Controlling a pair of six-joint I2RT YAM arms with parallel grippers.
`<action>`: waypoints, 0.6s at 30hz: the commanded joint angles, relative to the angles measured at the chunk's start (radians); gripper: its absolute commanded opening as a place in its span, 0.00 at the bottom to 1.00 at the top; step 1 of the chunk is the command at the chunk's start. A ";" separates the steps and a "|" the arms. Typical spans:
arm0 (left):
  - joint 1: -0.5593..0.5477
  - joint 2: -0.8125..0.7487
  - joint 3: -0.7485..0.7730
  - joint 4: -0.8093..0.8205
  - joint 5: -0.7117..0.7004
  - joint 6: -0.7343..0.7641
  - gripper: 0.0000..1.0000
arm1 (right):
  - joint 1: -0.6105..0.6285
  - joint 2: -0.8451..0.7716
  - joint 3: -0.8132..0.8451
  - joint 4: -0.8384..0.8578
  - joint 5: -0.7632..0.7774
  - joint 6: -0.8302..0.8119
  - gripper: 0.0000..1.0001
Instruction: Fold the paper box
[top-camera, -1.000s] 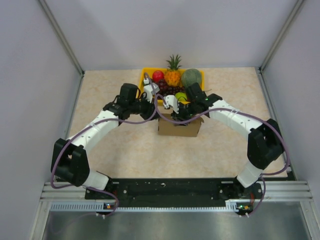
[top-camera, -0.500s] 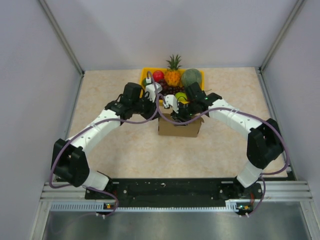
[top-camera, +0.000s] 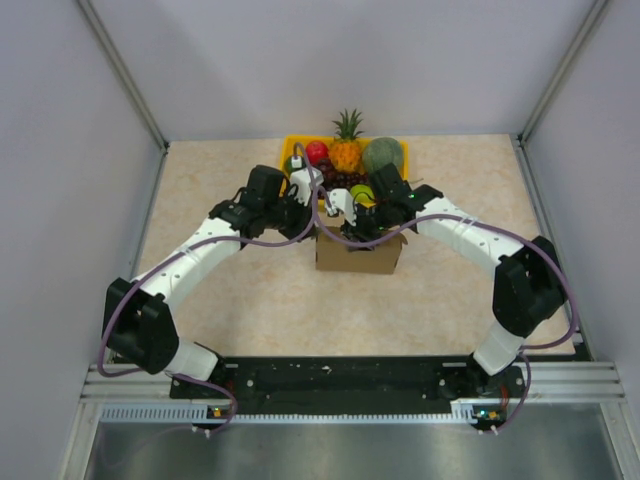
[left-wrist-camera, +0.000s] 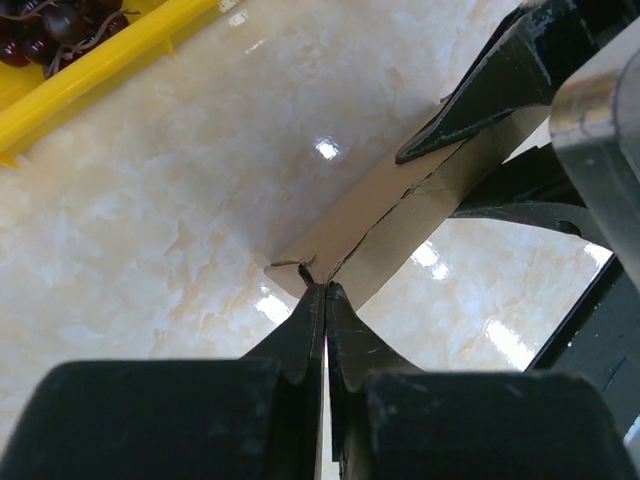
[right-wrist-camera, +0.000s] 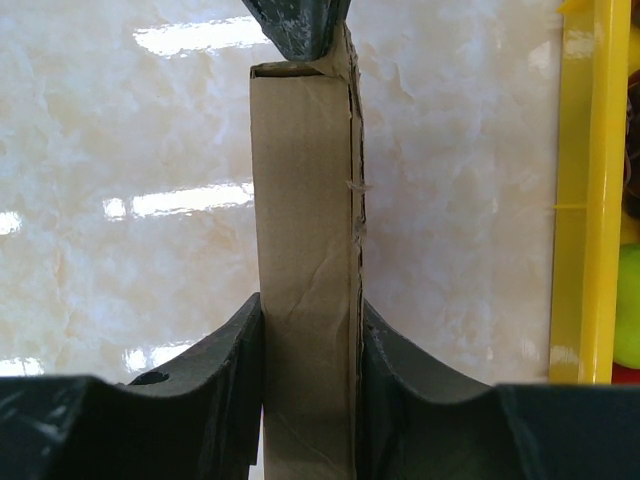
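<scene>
Right fingers (right-wrist-camera: 238, 365) closed on an upright wall of the box (right-wrist-camera: 305, 200), one finger on each face, grip low on the wall as the wrist view shows it. Left fingers (left-wrist-camera: 305, 335) shut tight, tips at the far top corner of the same wall. A thin edge of card appears to run in between them, though the depth of the pinch cannot be read. The wall looks like a doubled layer of brown corrugated card, with a seam running along one side and a slight crease near the right grip. Judged light and fairly stiff along the flutes but quick to buckle or tear at slits and corners, so firm squeezing on a single edge risks a dent. The matte surface should give good friction with little slip. The best hold is likely flat across a panel close to a fold line, both faces supported, not out at the flap tips. The box is held up off the bench (right-wrist-camera: 130, 280) between the two arms, partly formed, just in front of the yellow tray (right-wrist-camera: 580, 200) of fruit and apart from it.
</scene>
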 joint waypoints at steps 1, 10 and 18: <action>-0.016 -0.012 0.037 0.036 -0.023 -0.052 0.00 | 0.018 0.008 0.048 0.015 -0.005 -0.003 0.05; -0.062 -0.003 0.008 0.168 -0.146 -0.359 0.00 | 0.036 0.028 0.056 0.013 -0.001 0.009 0.05; -0.166 -0.033 -0.058 0.283 -0.385 -0.333 0.00 | 0.043 0.033 0.051 0.011 -0.004 0.018 0.04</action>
